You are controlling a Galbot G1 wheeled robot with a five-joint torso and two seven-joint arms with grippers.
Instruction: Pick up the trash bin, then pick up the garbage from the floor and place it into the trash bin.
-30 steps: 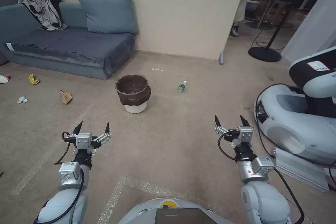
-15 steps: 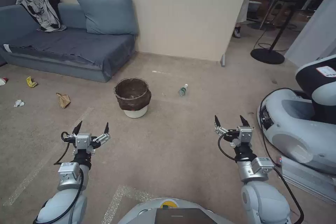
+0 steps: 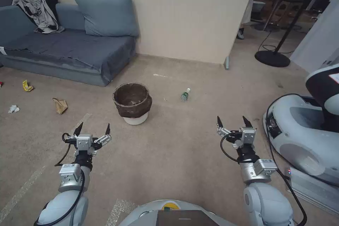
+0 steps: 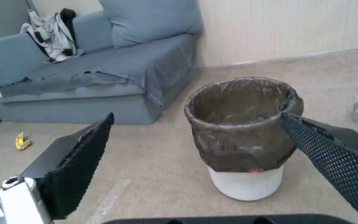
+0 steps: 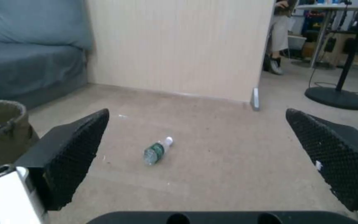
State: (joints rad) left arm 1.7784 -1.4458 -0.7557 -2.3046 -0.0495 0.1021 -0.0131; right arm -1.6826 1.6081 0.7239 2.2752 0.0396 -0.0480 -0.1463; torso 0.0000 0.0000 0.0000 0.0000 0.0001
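My left gripper (image 3: 92, 129) and right gripper (image 3: 232, 122) hover spread wide, empty, short of the trash bin (image 3: 132, 103). The bin stands upright on the carpet. A bottle (image 3: 184, 94) lies right of it; a brown paper bag (image 3: 60, 105) lies left; the sofa (image 3: 67, 51) sits beyond.

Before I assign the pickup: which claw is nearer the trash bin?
Left. The left claw sits just short of the trash bin, slightly to its left; the right claw is farther off to its right.
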